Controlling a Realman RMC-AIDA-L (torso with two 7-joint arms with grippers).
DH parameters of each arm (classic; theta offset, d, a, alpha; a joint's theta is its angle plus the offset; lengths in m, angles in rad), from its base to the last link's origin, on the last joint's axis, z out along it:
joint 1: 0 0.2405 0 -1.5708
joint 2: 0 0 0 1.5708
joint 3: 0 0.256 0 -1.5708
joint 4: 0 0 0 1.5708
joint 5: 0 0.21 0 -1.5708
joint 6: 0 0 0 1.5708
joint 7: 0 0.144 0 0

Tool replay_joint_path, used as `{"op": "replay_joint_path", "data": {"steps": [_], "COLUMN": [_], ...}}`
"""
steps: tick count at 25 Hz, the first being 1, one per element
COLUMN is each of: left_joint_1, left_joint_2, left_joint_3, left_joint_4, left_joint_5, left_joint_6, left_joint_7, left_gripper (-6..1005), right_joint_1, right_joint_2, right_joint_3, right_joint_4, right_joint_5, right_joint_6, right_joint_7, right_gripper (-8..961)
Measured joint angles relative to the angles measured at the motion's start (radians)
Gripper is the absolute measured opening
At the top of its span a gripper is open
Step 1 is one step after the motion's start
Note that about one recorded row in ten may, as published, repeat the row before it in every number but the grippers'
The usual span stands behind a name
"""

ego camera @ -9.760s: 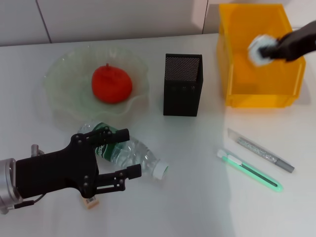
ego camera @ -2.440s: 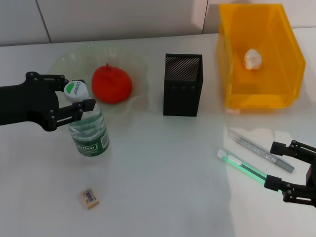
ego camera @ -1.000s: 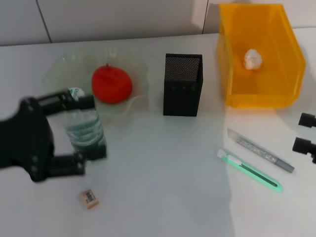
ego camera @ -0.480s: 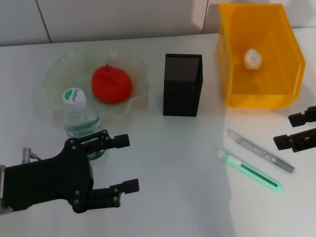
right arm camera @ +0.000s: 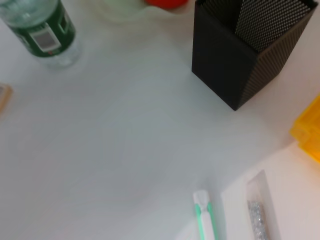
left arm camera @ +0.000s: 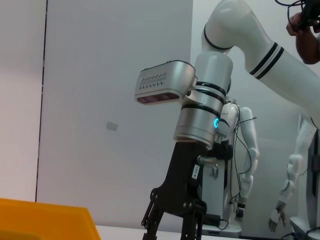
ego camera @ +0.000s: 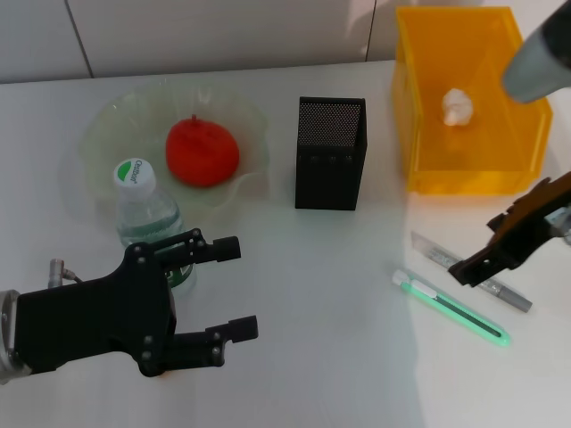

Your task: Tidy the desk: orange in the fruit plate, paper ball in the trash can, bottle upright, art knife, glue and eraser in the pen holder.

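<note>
Pen holder [ego camera: 330,153]: black mesh cup, upright, taken here as the landmark.

- Art knife [ego camera: 471,271]: flat on the desk, to the right of and nearer than the pen holder; long axis diagonal, running away from the pen holder toward the near right.
- Glue [ego camera: 451,308]: clear glittery tube, parallel to the knife, just beside it on the far side.
- Right gripper [ego camera: 504,241]: over the glue, fingers spread, holding nothing. Clearly the nearer arm; nothing stands between it and the knife.
- Trash can [ego camera: 468,98]: right of the pen holder, paper ball [ego camera: 457,105] inside.
- Fruit plate [ego camera: 107,134]: left of the pen holder, orange [ego camera: 202,152] in it.
- Bottle [ego camera: 143,214]: upright at the plate's near edge.
- Left gripper [ego camera: 219,290]: near-left of the pen holder, jaws wide, empty. Eraser not visible from the head, probably under this gripper.
</note>
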Motion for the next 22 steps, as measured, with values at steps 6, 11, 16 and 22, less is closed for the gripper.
{"op": "replay_joint_path", "data": {"steps": [6, 11, 16, 22], "left_joint_1": [-0.002, -0.006, -0.002, 0.001], "left_joint_2": [0.0, -0.001, 0.0, 0.0], "left_joint_3": [0.0, 0.0, 0.0, 0.0], "left_joint_4": [-0.002, -0.023, -0.028, -0.028], "left_joint_5": [0.0, 0.0, 0.0, 0.0], "left_joint_6": [-0.003, -0.009, -0.011, -0.011], "left_joint_7": [0.004, 0.009, 0.014, 0.019], "left_gripper": [807, 806, 806, 807], "right_joint_1": [0.039, 0.07, 0.089, 0.11], "right_joint_2": [0.001, 0.002, 0.003, 0.003], "right_joint_3": [-0.131, -0.167, -0.202, -0.214], "right_joint_4": [0.123, 0.223, 0.29, 0.332], "right_joint_5": [-0.055, -0.052, -0.051, -0.051], "right_joint_6": [0.111, 0.171, 0.222, 0.233], "right_joint_7": [0.049, 0.061, 0.061, 0.044], "right_gripper": [845, 845, 846, 768]}}
